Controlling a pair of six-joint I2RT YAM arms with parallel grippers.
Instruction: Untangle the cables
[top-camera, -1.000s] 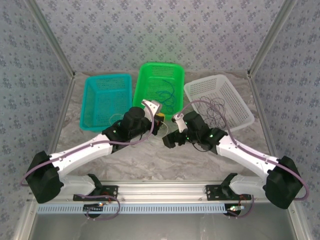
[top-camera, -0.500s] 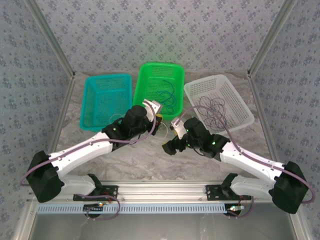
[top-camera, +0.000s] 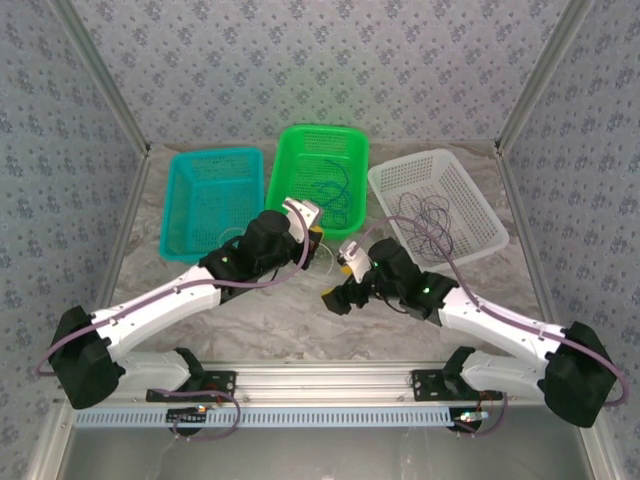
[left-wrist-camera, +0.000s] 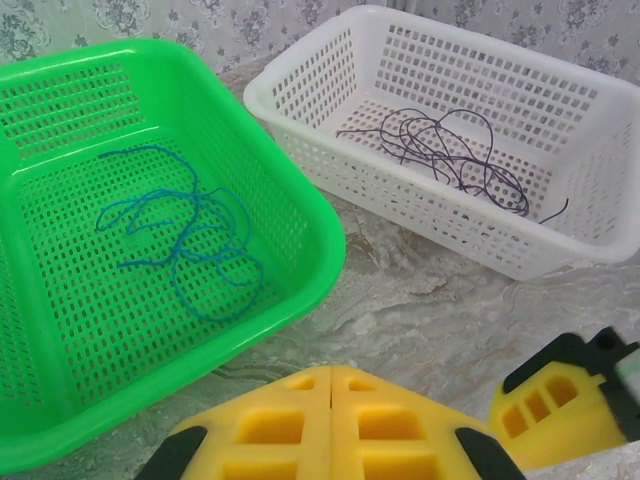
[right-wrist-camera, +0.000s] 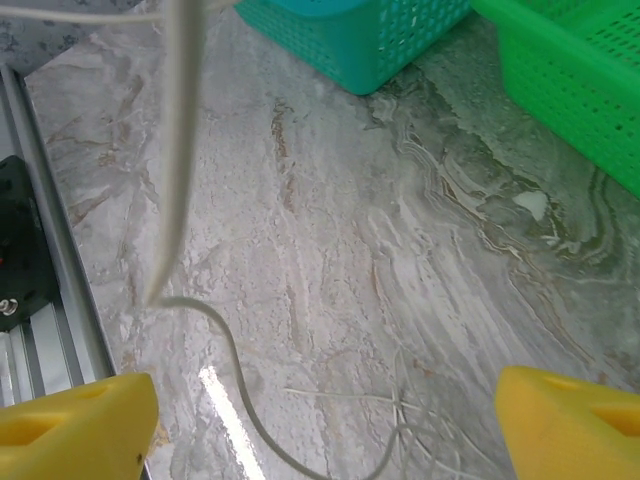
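On the marbled table (right-wrist-camera: 330, 230) between the arms lies the pale cable (right-wrist-camera: 178, 150), with one strand rising steeply off the surface. The blue cable (left-wrist-camera: 185, 200) lies looped in the green basket (left-wrist-camera: 330, 250), and the dark purplish cable (left-wrist-camera: 440, 150) in the white basket (left-wrist-camera: 420, 215). The left gripper (left-wrist-camera: 330, 400) is clenched, pads touching; it pinches the pale cable. The right gripper (right-wrist-camera: 330, 430) is spread wide above the table, holding nothing.

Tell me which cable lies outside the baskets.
The whitish cable, trailing on the table; the blue cable lies in the green basket, the dark cable in the white basket.
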